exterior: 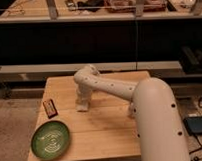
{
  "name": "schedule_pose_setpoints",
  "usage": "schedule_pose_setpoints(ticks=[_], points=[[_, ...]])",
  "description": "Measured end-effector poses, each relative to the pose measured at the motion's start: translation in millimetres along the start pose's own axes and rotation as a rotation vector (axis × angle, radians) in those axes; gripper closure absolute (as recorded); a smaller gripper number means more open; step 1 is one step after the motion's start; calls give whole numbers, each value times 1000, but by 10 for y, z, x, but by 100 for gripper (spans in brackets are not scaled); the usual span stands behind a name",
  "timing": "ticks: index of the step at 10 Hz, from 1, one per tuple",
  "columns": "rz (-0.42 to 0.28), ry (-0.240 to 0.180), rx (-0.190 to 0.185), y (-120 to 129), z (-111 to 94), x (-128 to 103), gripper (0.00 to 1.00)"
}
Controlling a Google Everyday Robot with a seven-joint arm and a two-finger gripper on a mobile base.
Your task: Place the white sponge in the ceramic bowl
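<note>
The gripper point(83, 104) points straight down onto the wooden table point(111, 129), toward its back left part, at the end of the pale arm point(112, 87) that reaches in from the right. Whether it is released, clenched or grasping something I cannot tell; its tip sits low against the tabletop as 1 pale block. The white sponge is not to be made out apart from it; if it lies there, it is under or inside the tip.

Left of the gripper, near but apart, lies a dark packet with a red edge point(50, 108), flat on the wood. Forward and left of the gripper, at the table's front left corner, sits the green bowl point(50, 140) with pale rings inside, holding nothing. To the right, the arm's thick segment point(158, 123) covers much of the table's right side. On the floor beyond it lies a dark flat box point(196, 125).
</note>
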Motion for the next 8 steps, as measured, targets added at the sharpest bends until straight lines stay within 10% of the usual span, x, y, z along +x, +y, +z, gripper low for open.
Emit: schedule_pose_setpoints(ticks=[3, 8], points=[[-23, -8, 77, -310, -117, -14, 91], [-208, 6, 331, -1313, -910, -286, 92]])
